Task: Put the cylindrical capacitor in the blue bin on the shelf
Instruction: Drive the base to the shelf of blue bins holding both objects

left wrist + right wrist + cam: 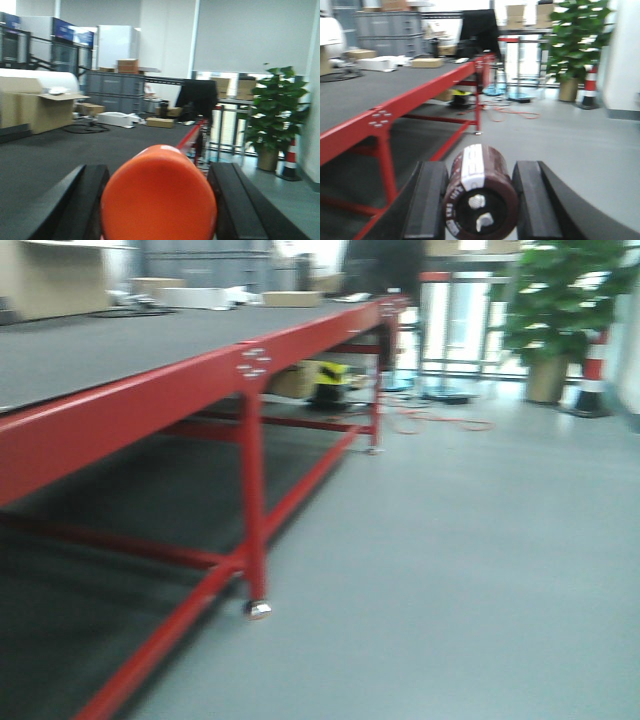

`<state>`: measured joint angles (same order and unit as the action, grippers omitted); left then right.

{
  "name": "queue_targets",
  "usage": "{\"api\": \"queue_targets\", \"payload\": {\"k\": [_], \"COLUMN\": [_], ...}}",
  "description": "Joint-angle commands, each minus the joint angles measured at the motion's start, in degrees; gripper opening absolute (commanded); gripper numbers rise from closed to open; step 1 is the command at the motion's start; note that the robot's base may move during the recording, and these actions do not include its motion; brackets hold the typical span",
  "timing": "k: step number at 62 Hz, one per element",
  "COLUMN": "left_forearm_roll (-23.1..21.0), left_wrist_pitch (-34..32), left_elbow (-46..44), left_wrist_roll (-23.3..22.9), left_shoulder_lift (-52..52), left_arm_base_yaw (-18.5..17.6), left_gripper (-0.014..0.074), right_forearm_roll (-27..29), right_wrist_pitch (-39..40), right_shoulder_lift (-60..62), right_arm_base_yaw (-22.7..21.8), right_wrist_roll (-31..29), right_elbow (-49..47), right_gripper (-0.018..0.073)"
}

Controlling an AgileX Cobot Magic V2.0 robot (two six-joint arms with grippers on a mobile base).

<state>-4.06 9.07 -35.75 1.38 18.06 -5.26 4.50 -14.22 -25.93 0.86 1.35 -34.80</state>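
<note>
In the right wrist view my right gripper (479, 200) is shut on the cylindrical capacitor (480, 192), a stubby dark brown cylinder with a pale stripe and two silvery terminals on its near end. It is held in the air over the grey floor beside the red table. In the left wrist view my left gripper (159, 200) is shut on a larger orange cylinder (159, 195), held above the black tabletop. The shelf and the blue bin are out of view. Neither gripper shows in the front view.
The red-framed black-topped table (150, 390) runs along the left, with a leg and caster (257, 608) near me. Cardboard boxes (30, 107) and grey crates (112, 92) stand at its far end. A potted plant (555, 310) and a striped cone (592, 375) stand far right.
</note>
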Motion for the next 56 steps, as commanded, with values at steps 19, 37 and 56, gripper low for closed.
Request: {"api": "queue_targets", "payload": {"k": [19,37,56], "left_forearm_roll": [0.1,0.1,0.1], "left_wrist_pitch": [-1.1,-1.1,-1.1], "left_elbow": [-0.1,-0.1,-0.1], "left_wrist_roll": [0.0,0.0,0.0], "left_shoulder_lift": [-0.2,-0.2,-0.2], "left_arm_base_yaw": [-0.3,-0.3,-0.3], "left_gripper": [-0.0111,-0.0111,-0.0111], "right_forearm_roll": [-0.1,-0.1,-0.1], "right_wrist_pitch": [1.4,1.4,1.4], "right_shoulder_lift": [0.3,0.3,0.3], "right_arm_base_yaw": [-0.2,-0.2,-0.2], "right_wrist_roll": [-0.4,-0.4,-0.4], "right_elbow": [0.1,0.1,0.1], "right_gripper": [-0.0163,-0.0163,-0.0163]}}
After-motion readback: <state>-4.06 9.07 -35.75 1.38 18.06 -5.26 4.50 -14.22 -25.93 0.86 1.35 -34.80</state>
